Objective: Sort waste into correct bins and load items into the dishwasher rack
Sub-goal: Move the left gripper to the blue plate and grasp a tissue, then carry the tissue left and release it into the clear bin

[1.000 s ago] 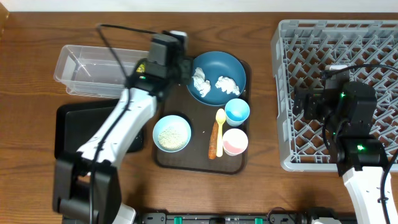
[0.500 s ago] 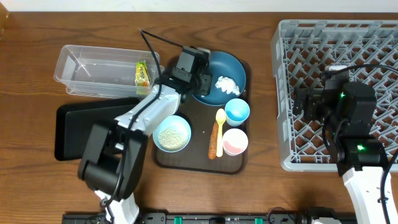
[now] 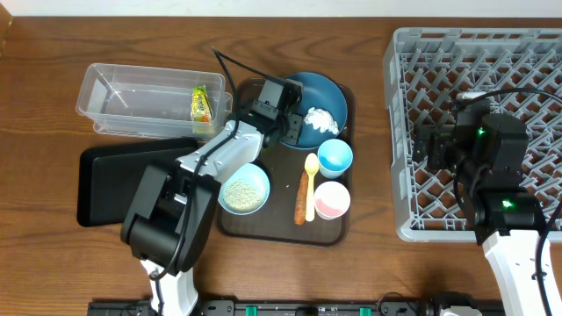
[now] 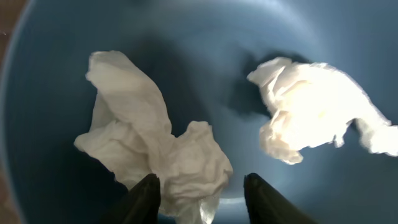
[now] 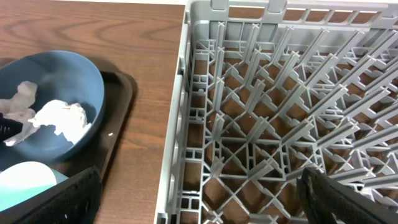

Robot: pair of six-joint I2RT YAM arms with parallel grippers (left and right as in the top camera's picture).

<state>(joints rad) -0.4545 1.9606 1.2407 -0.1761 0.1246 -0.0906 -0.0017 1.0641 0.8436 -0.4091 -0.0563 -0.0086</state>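
Moved from tub (image 3: pixel 132 96) to plate (image 3: pixel 332 91); left gripper (image 4: pixel 200 196) part-open astride left tissue (image 4: pixel 149 137), maybe touching. Soft, featherlight: pinch crumpled bulk. Right gripper (image 5: pixel 199 199) wide open.

Overhead, the left tool (image 3: pixel 286 132) hides one tissue (image 4: pixel 155 149) on the plate (image 3: pixel 329 92).

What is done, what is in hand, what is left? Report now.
Done: the wrapper lies in the clear tub.
In hand: the left gripper straddles one tissue on the blue plate, jaws apart.
Left: the other tissue, the rice in the bowl, the carrot. Then plate, bowl, spoon, blue cup and pink cup go to the rack, which looks empty.
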